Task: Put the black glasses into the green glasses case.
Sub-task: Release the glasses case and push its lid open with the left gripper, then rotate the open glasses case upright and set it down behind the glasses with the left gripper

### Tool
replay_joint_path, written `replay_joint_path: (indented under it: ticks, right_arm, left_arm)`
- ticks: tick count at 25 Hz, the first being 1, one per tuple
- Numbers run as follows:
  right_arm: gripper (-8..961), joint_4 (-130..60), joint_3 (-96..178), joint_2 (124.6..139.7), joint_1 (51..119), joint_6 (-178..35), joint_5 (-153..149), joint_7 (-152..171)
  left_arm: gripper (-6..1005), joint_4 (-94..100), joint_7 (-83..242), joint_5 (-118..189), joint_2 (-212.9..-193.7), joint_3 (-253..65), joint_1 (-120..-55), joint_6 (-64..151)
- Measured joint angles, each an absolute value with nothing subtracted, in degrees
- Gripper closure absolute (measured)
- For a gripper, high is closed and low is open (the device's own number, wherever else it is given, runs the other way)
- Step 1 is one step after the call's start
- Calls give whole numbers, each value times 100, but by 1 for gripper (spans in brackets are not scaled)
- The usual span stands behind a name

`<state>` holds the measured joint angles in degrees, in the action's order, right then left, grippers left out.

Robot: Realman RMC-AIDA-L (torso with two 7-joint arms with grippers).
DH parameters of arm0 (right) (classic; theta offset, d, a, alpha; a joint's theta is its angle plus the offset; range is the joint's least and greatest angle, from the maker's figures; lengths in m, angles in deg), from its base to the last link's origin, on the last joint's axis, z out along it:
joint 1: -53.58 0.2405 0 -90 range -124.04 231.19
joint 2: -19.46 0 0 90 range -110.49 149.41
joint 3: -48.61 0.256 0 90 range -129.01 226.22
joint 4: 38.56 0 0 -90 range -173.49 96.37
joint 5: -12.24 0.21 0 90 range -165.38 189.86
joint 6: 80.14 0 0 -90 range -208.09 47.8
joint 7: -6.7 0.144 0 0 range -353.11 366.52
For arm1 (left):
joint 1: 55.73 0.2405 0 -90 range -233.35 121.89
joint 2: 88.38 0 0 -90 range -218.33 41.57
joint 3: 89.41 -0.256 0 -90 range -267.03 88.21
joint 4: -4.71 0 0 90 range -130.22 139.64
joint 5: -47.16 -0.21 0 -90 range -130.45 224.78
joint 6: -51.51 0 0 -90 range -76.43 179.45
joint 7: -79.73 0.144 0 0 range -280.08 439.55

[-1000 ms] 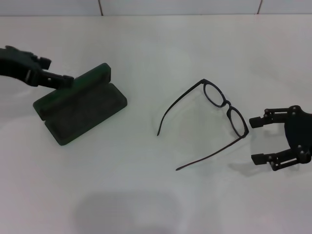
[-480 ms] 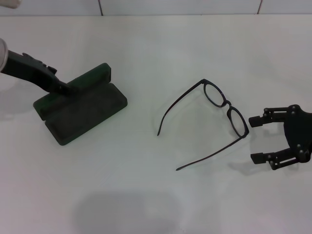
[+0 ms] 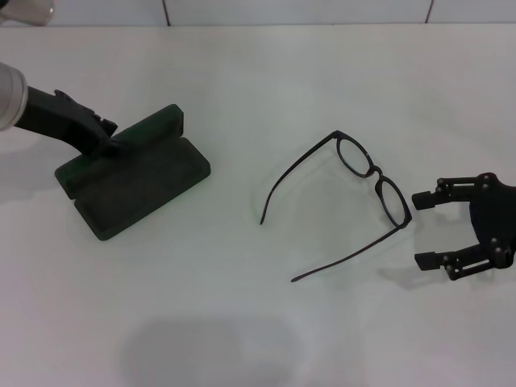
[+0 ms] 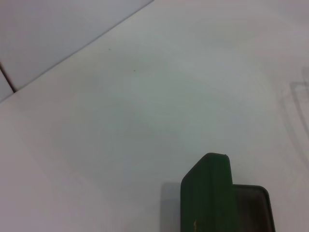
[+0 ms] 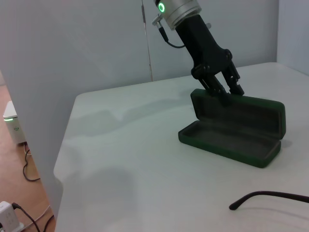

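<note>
The green glasses case [image 3: 133, 173] lies open at the left of the white table, lid raised, dark lining showing. My left gripper [image 3: 109, 143] is partly open, and its tips rest against the top edge of the raised lid [image 5: 241, 108]; the same gripper [image 5: 228, 90] shows from the front in the right wrist view. The left wrist view shows only the ends of the case's lid and base. The black glasses [image 3: 359, 189] lie unfolded right of centre, temple arms pointing toward me. Just right of the lenses my right gripper [image 3: 425, 230] stands open, clear of the frame. One temple tip [image 5: 268, 196] shows in the right wrist view.
A wall with tile seams [image 3: 165, 12] runs along the table's far edge. In the right wrist view the table's left edge [image 5: 65, 154] drops to a floor with a cable and a small white device [image 5: 13, 123].
My left arm has swung in and tilted down, bringing its tips onto the case lid. The right gripper, glasses and case have not moved.
</note>
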<state>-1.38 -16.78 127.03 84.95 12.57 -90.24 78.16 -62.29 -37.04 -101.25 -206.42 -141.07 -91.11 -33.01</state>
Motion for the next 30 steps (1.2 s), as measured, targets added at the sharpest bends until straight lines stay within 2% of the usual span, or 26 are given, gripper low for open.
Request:
replay_joint_path:
  ticks: [9, 14, 24, 30]
  right_arm:
    - [84, -138, -1678, 12703, 8495, 1257, -9024, 7816]
    - [84, -139, -1678, 12703, 8488, 1258, -9024, 7816]
    - [84, -138, -1678, 12703, 8414, 1311, -9024, 7820]
    - [84, -138, -1679, 12720, 8355, 1383, -9024, 7840]
  left_arm:
    - [720, -6225, -3698, -10139, -20638, -14109, -9119, -3286]
    - [783, -6237, -3571, -10111, -20637, -14109, -9115, -3295]
    - [784, -6516, -1278, -9150, -20672, -14452, -9097, -3370]
    - [785, -6195, -321, -9013, -20768, -14562, -9271, -3145]
